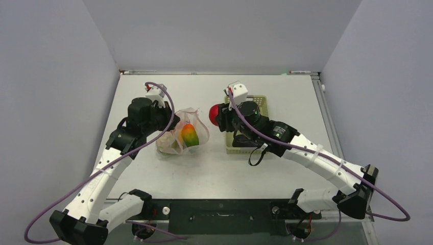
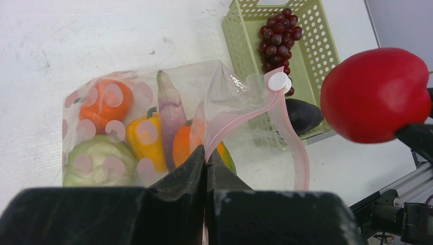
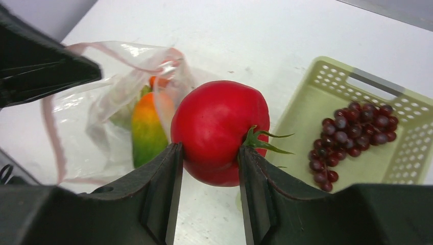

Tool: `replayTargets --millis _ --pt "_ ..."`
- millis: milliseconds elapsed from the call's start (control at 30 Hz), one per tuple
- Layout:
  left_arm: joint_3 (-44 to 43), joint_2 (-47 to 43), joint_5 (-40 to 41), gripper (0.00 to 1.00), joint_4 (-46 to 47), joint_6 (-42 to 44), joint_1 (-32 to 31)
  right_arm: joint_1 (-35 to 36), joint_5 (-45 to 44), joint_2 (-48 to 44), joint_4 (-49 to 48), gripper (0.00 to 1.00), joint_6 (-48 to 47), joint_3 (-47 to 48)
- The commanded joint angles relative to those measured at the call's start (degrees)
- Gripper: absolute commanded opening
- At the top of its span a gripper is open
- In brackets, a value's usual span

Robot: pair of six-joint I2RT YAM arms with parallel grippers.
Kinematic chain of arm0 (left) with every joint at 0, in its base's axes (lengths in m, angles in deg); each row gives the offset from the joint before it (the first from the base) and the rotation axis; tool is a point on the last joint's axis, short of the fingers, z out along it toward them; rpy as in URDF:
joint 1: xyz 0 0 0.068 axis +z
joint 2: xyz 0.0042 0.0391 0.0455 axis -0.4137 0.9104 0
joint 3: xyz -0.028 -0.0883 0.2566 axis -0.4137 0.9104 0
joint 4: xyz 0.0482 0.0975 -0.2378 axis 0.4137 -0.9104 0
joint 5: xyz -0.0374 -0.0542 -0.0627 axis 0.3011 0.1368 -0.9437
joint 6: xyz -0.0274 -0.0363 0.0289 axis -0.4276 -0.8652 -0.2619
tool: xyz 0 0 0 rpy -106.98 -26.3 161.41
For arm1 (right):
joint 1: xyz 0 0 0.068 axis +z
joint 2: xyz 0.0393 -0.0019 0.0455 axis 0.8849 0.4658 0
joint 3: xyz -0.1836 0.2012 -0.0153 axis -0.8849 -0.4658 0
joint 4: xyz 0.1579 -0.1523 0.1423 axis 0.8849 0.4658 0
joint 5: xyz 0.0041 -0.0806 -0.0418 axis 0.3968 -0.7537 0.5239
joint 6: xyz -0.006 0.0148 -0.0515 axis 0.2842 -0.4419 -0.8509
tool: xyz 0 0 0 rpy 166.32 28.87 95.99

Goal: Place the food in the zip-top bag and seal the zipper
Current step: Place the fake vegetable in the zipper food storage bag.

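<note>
At the left, the left gripper pinches the zip-top bag at its zipper, propping the mouth open rightward, so the right gripper, clamped on the tomato between mouth and basket, should enter centred, clear of both rims.

A white table top, scuffed with grey specks, spreads beneath the left claw and the right claw. Plain grey walls close it in: a back wall far beyond both claws, a left wall outside the left claw, a right wall outside the right. A metal rail edges the table's far side. The light is even and soft.
</note>
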State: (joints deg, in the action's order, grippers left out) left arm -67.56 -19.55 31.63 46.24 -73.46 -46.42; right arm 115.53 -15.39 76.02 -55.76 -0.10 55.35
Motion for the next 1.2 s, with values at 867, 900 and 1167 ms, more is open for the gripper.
replayTargets --millis 867,900,1167 --pt "-0.94 -1.51 0.22 0.0 2.21 0.99 -0.18 13.76 4.71 11.89 -10.81 0.27 -5.17 6.19" --pt "-0.92 -1.6 0.14 0.0 2.18 0.99 -0.17 13.74 5.1 12.45 -11.29 0.27 -5.05 6.15" --pt "-0.61 -2.78 -1.45 0.0 3.01 1.34 -0.26 12.67 7.35 16.09 -14.81 0.27 -3.88 4.91"
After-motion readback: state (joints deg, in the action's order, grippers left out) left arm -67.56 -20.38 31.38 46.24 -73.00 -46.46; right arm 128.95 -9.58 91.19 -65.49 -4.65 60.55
